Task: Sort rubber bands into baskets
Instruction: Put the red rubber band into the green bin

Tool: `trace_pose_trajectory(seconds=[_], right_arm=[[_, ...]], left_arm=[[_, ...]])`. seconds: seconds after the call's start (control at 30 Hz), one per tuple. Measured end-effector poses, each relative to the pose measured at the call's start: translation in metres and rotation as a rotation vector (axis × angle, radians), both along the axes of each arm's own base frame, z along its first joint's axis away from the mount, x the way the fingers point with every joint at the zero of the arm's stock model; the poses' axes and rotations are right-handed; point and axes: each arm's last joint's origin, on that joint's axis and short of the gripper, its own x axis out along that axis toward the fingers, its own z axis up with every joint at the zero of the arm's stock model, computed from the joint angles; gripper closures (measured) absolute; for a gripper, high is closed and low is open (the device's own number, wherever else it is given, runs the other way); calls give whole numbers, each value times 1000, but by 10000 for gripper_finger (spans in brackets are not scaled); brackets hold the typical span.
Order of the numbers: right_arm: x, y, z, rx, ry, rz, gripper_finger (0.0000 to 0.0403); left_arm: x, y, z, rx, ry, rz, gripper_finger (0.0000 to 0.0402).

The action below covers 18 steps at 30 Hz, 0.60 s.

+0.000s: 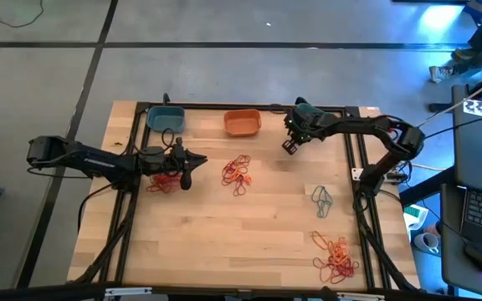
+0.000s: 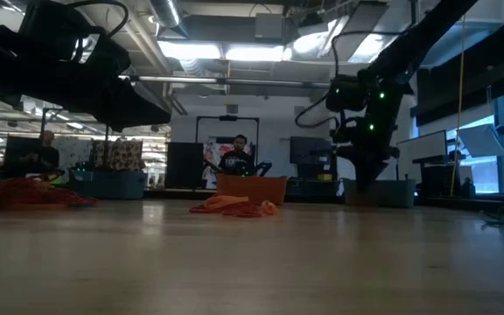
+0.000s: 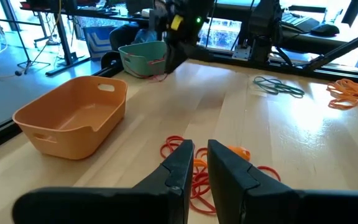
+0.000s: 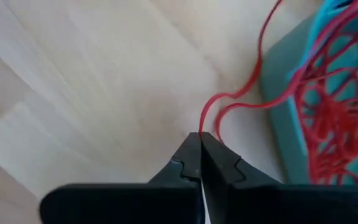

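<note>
While the right gripper (image 4: 200,138) was pinched tight on a red rubber band (image 4: 211,115) beside a teal basket (image 4: 284,99) cut off at the edge, the left gripper (image 3: 199,149) hung slightly apart above red bands (image 3: 199,182).

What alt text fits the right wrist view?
The right gripper, shut, pinches a red band that trails over the rim of a teal basket holding more red bands. Bare wooden table fills the rest.
</note>
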Motion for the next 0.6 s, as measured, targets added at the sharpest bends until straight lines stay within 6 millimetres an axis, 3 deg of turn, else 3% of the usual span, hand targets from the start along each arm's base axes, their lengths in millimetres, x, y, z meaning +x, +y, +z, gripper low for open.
trace_pose_trajectory(seconds=[0.23, 0.6], right_arm=[[-8, 4, 33, -99, -80, 3, 399], [-35, 12, 89, -442, -85, -87, 398]], left_arm=[[0, 0, 0, 0, 0, 0, 357], [0, 0, 0, -5, -2, 1, 357]])
